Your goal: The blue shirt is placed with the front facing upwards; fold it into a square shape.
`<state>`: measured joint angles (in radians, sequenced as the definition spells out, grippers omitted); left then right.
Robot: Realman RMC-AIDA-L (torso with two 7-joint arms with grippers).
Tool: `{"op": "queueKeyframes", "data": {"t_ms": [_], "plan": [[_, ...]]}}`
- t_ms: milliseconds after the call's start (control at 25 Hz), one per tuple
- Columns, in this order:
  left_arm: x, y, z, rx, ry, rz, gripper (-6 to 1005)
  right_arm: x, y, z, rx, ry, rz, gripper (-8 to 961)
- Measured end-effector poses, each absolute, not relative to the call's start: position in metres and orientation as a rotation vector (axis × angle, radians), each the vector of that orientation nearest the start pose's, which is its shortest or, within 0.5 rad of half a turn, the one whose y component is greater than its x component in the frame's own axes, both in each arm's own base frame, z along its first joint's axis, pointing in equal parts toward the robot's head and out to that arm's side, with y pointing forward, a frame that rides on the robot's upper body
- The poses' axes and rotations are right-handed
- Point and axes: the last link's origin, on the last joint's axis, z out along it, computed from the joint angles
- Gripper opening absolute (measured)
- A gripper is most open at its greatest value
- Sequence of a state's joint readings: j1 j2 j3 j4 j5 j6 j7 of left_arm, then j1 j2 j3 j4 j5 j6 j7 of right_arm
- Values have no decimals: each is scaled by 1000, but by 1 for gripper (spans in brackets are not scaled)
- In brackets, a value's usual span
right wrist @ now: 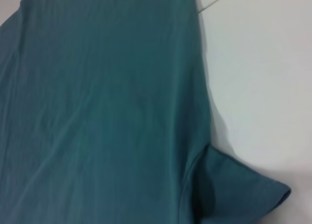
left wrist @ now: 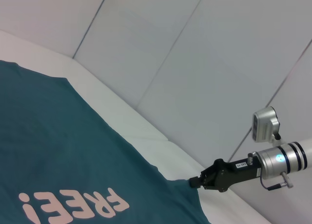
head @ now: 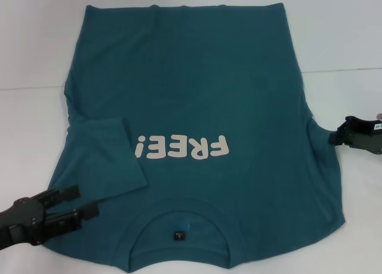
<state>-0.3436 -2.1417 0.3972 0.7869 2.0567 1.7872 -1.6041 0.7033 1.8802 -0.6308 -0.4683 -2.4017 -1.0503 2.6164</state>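
White table point(head: 36, 59): carries all items. Blue shirt point(head: 191, 95): spread flat at table centre, front up, collar point(head: 182, 217) nearest the robot; left sleeve point(head: 110, 157) folded inward over the body. Right gripper point(head: 331, 135): at the shirt's right edge, jaws clenched on the right sleeve. Left gripper point(head: 83, 202): over the shirt's near-left corner, jaws released, holding nothing.

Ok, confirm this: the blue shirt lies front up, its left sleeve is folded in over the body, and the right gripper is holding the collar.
One thing is wrong. The right gripper is at the sleeve on the robot's right of the blue shirt, not the collar, which lies at the near edge. The head view shows this, and the left wrist view shows the gripper pinching that sleeve. The rest stands.
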Motion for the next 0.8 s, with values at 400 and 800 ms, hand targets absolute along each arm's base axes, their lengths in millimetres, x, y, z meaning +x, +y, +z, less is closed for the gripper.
{"op": "queueKeyframes", "data": {"t_ms": [400,800], "plan": [[-303,264,34,-2458,-1078,-983,932,336,409,80,-1728,1880,350,18],[-303,263,33,-2446,-1091,-999,931,329,415,115,-1752,1776,368,23]]}}
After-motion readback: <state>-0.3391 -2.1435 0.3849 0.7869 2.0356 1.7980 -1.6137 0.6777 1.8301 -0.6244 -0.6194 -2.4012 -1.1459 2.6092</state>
